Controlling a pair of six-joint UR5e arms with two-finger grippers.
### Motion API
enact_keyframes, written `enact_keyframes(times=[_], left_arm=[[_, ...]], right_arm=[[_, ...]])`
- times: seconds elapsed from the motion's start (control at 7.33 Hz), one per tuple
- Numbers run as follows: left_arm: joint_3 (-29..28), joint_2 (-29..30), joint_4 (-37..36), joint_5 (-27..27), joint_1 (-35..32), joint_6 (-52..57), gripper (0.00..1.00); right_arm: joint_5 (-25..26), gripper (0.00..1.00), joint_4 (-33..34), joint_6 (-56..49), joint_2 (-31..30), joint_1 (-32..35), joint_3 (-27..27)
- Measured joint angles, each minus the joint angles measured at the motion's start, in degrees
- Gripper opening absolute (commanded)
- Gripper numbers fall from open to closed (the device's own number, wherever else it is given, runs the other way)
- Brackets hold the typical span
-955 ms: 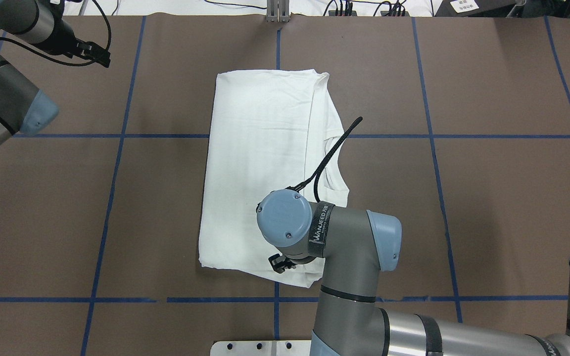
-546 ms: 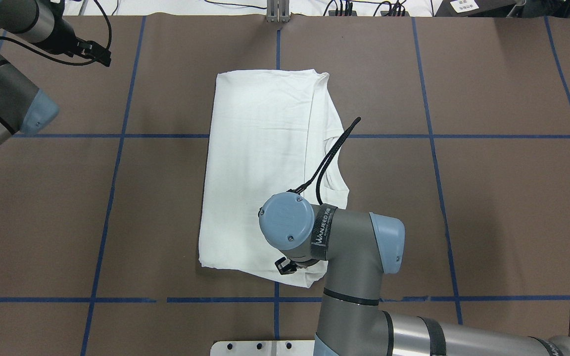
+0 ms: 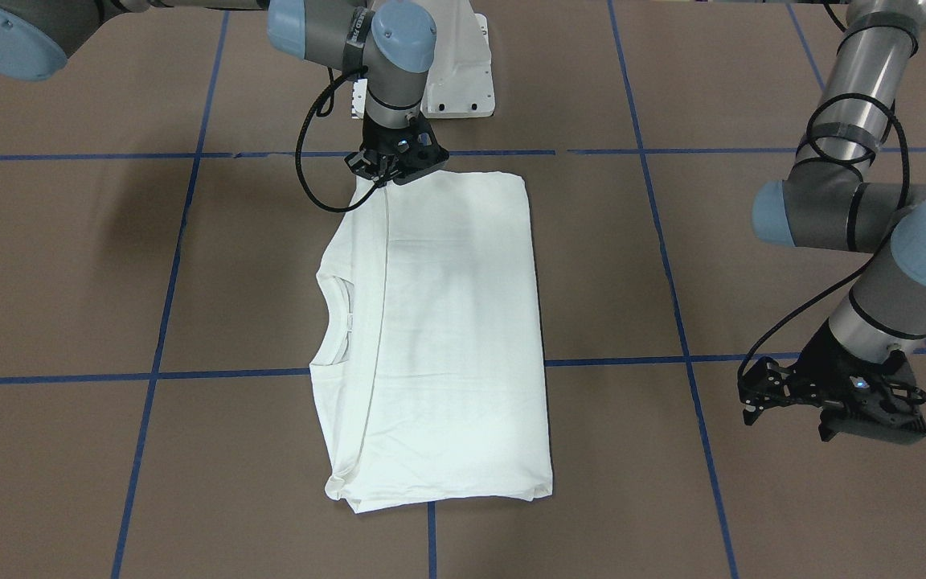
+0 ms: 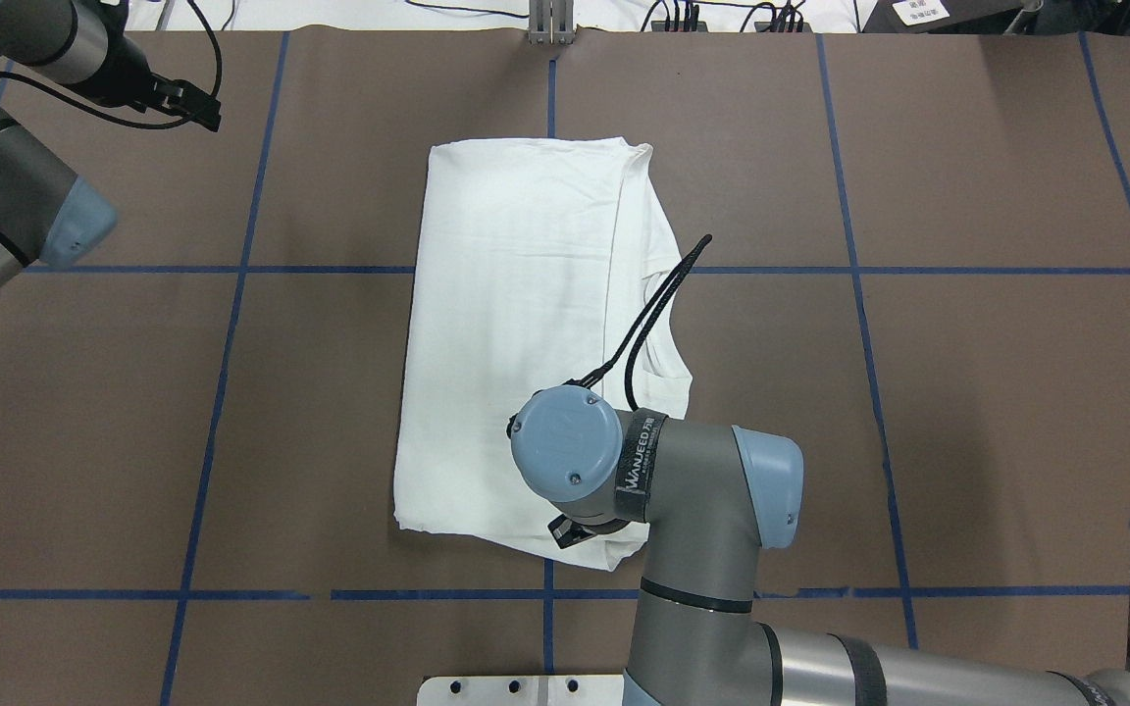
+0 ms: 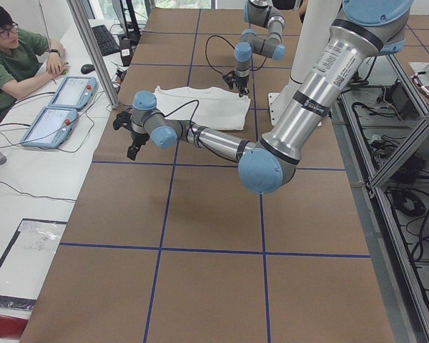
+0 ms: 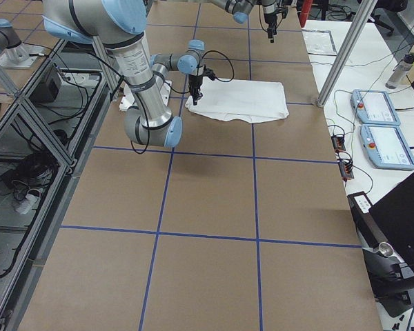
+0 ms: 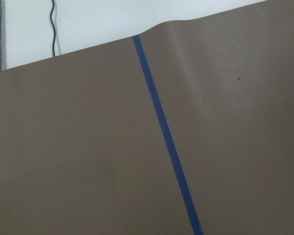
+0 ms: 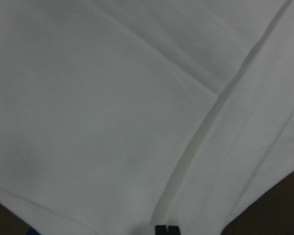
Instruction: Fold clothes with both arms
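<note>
The white T-shirt (image 3: 447,322) lies folded in a long rectangle mid-table, plain side up, with its ribbed collar (image 3: 333,322) showing at one long edge; no printed text shows. It also shows in the overhead view (image 4: 516,294). My right gripper (image 3: 397,170) stands at the shirt's short edge nearest the robot base, on a fold line. In the right wrist view its fingertips (image 8: 160,230) are together on a raised fold of white cloth (image 8: 112,122). My left gripper (image 3: 873,422) hangs open and empty over bare table, far from the shirt; it sits top left in the overhead view (image 4: 194,106).
The brown table cover (image 4: 918,392) carries blue tape grid lines (image 4: 231,343). The white pedestal base (image 3: 455,72) stands just behind the shirt's near edge. A black cable (image 4: 658,304) loops from the right wrist over the shirt. An operator (image 5: 18,57) sits at the table's far side.
My right wrist has crept a little toward the robot base and slightly right. The shirt and the left arm have not visibly moved.
</note>
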State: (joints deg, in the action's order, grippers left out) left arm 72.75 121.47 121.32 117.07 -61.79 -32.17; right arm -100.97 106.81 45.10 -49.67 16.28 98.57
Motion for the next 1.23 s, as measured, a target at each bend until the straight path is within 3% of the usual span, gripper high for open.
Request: enact_keyframes(times=[0.55, 0.68, 0.82, 1.23], left_arm=[[0.0, 0.0, 0.0, 0.0, 0.0, 0.0, 1.00], [0.0, 0.0, 0.0, 0.0, 0.0, 0.0, 1.00], [0.0, 0.0, 0.0, 0.0, 0.0, 0.0, 1.00], [0.4, 0.0, 0.0, 0.0, 0.0, 0.0, 1.00]], right_arm=[[0.1, 0.00, 2.6, 0.2, -6.4, -0.4, 8.4], [0.1, 0.32, 3.3, 0.5, -7.9, -0.6, 10.1], [0.2, 0.99, 3.5, 0.8, -8.9, -1.0, 10.7], [0.8, 1.00, 2.8, 1.6, -9.8, -1.4, 11.2]])
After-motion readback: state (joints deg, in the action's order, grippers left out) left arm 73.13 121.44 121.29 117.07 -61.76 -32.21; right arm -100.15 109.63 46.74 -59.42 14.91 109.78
